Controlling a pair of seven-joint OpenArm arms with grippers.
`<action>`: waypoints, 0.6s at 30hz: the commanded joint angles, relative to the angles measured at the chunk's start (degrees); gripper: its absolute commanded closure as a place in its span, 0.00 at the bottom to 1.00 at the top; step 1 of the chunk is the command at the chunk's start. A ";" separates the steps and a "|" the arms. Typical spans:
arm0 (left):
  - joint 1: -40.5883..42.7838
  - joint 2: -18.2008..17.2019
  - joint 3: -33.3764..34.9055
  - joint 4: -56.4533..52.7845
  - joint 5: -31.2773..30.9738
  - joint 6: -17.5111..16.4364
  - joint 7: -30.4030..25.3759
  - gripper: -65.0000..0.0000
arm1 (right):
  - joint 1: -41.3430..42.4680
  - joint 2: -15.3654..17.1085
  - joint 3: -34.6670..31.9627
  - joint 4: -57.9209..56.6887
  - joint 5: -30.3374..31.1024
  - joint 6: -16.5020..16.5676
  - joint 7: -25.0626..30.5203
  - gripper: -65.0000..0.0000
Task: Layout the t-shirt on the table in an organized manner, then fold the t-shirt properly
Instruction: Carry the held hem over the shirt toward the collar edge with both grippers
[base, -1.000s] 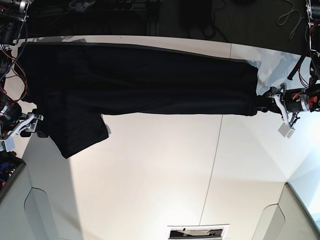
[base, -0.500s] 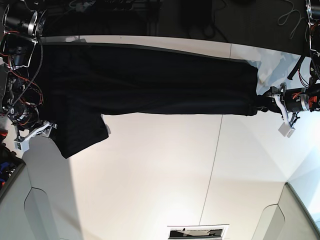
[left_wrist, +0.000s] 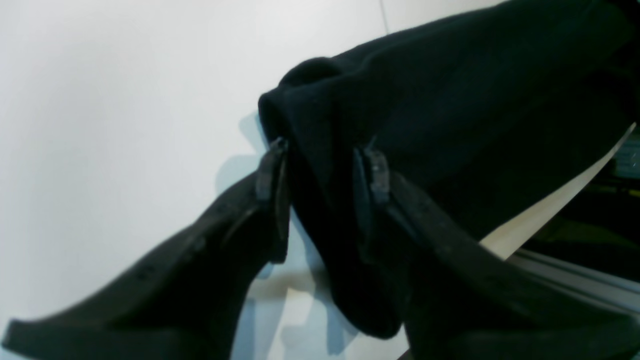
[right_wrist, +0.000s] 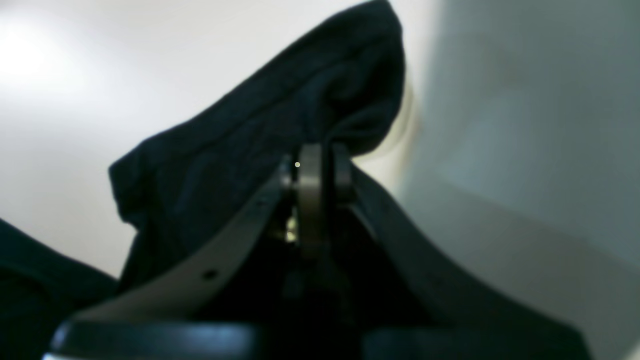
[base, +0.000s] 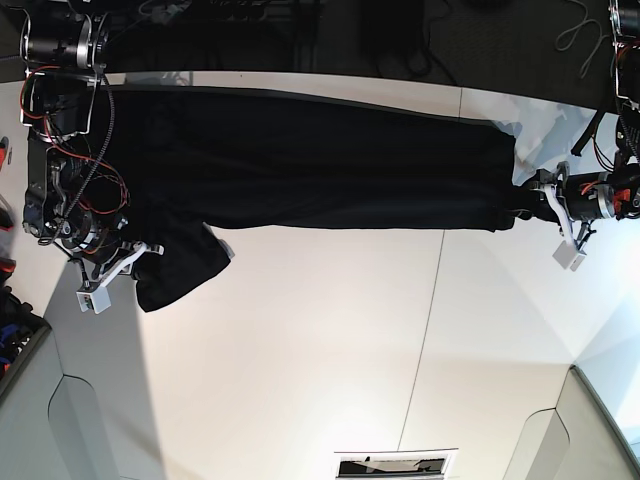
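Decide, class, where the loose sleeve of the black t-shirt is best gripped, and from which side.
Grip the t-shirt by the sleeve's outer hem, coming in from beyond the shirt's end. There the cloth bunches into a thin fold, as where the right pincer pinches it.

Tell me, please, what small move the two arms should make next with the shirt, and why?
Probably lift the right pincer slightly and draw it outward, away from the left pincer. Only the right one is shut on the shirt, which lies stretched across the table, but the sleeve end by the right pincer looks bunched, so gentle tension should flatten it.
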 joint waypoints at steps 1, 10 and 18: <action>-1.07 -1.27 -0.59 0.79 -1.14 -0.36 -0.81 0.65 | 1.07 0.63 0.22 1.46 -0.07 0.00 -1.53 1.00; -1.05 -1.81 -0.81 0.81 -3.34 -0.36 1.88 0.65 | -8.15 1.79 2.56 25.00 8.15 0.04 -14.58 1.00; -1.05 -4.24 -0.81 1.55 -5.60 -0.36 2.86 0.65 | -24.87 5.25 4.46 43.01 11.04 0.04 -15.45 1.00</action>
